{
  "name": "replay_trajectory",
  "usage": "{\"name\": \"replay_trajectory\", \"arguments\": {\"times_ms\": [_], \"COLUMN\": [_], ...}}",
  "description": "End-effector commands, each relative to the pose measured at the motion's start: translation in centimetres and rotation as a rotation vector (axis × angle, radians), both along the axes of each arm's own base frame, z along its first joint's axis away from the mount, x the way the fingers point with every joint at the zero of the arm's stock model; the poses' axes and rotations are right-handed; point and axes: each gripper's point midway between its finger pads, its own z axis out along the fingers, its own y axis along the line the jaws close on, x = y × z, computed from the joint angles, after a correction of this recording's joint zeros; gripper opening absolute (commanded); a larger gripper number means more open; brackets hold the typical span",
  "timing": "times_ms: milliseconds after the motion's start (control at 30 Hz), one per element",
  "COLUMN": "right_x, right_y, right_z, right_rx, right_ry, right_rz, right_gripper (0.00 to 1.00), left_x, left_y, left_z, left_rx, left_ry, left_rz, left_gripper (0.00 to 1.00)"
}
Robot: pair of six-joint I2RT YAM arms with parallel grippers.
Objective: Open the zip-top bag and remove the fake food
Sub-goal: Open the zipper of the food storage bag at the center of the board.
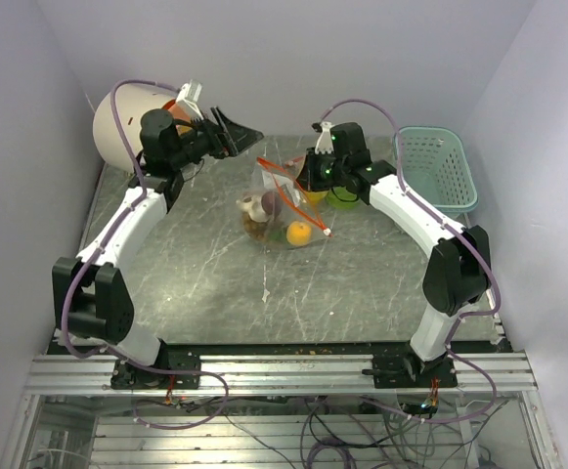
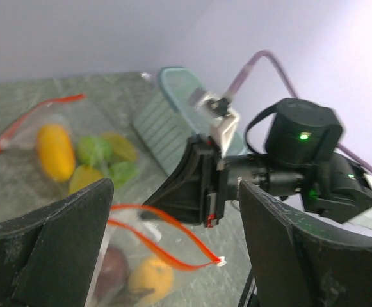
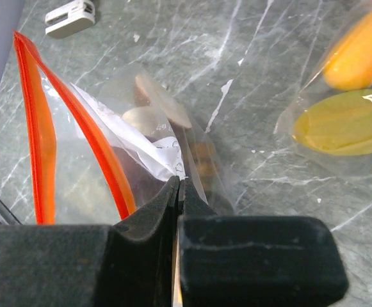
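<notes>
The clear zip-top bag (image 1: 276, 200) stands on the table's middle, and the two halves of its red-orange strip (image 2: 153, 233) are spread apart. Inside lies the fake food: an orange fruit (image 1: 299, 233) and brown and tan mushroom lumps (image 1: 255, 207); the mushroom lumps (image 3: 152, 107) show through the plastic in the right wrist view. My right gripper (image 1: 308, 176) is shut on the zip-top bag's thin plastic (image 3: 173, 150) just under the strip and holds that side up. My left gripper (image 1: 247, 132) hangs open above and to the left of the bag, its fingers (image 2: 51, 243) wide and empty.
A second clear bag (image 1: 334, 198) with yellow and green pieces lies just behind the right gripper. A pale teal basket (image 1: 440, 168) stands at the back right. A white round bin lies on its side at the back left. A small white clip (image 3: 70, 16) lies on the table.
</notes>
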Motion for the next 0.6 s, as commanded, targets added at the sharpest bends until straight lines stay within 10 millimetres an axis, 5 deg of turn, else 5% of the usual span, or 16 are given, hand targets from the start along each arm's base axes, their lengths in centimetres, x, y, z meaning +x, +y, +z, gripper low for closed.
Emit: {"name": "replay_trajectory", "arguments": {"times_ms": [0, 300, 567], "right_x": [1.1, 1.8, 1.1], "right_y": [-0.7, -1.9, -2.1], "right_z": [1.6, 1.3, 0.5], "right_rx": [0.017, -0.012, -0.03], "right_ry": [-0.027, -0.01, 0.008], "right_rz": [-0.068, -0.168, -0.196], "right_gripper": [0.0, 0.0, 0.0], "left_x": [0.4, -3.0, -4.0], "left_y": [1.7, 0.4, -1.7], "left_z": [-8.5, -10.3, -9.9], "left_rx": [0.227, 0.263, 0.269], "left_ry": [0.288, 0.533, 0.584], "left_rz": [0.218, 0.435, 0.492], "left_gripper": [0.89, 0.72, 0.75]}}
